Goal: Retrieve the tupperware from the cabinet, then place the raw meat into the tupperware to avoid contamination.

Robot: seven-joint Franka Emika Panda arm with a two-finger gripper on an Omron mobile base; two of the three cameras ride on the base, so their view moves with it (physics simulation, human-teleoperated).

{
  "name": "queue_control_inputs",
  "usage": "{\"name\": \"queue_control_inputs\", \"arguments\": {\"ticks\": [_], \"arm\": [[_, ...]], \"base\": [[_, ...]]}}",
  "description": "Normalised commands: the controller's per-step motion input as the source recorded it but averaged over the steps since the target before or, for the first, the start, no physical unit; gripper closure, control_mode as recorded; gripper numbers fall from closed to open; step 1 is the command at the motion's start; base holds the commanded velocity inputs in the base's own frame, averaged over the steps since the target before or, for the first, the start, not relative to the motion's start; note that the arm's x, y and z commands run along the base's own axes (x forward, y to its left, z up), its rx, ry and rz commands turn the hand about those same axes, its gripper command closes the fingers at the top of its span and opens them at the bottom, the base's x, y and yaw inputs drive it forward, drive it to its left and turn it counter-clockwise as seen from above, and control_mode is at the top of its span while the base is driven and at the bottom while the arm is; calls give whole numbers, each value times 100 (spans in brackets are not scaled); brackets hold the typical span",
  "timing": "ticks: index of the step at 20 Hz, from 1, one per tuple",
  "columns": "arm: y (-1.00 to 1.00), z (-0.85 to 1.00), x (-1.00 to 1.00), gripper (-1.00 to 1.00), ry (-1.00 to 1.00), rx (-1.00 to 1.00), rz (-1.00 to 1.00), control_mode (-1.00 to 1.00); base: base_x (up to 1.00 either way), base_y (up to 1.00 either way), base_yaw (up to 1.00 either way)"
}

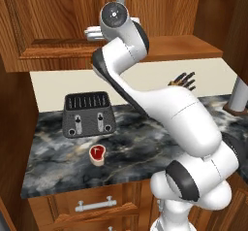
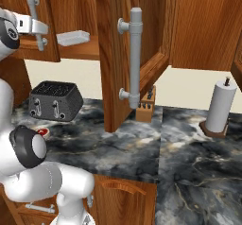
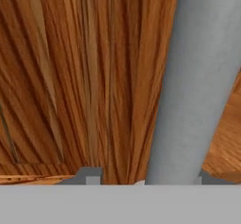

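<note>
Still on the worktop (image 1: 145,142), near the toaster (image 1: 88,113): raw meat (image 1: 97,153), untouched. Farther up, fingers (image 2: 41,28) open at left door handle (image 2: 33,18) of cabinet (image 2: 113,54); right door swung open. Deepest in, on cabinet shelf: tupperware (image 2: 73,38), not yet retrieved. Both fetching and loading left.

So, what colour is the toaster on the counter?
Dark grey toaster, with black slots; it shows best in the left base view.
</note>
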Motion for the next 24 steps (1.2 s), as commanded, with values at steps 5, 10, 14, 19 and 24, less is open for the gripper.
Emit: {"name": "queue_control_inputs", "arguments": {"ticks": [5,10,14,19,24], "arm": [[59,-10,-98,100,0,0,-11,-100],[80,-11,-90,100,0,-1,-8,-100],[99,-3,-71,100,2,-5,0,-100],[96,-1,-77,100,2,-7,1,-100],[99,0,-84,100,0,-9,1,-100]], "base": [[0,0,0],[0,0,0],[0,0,0],[0,0,0],[0,0,0]]}}
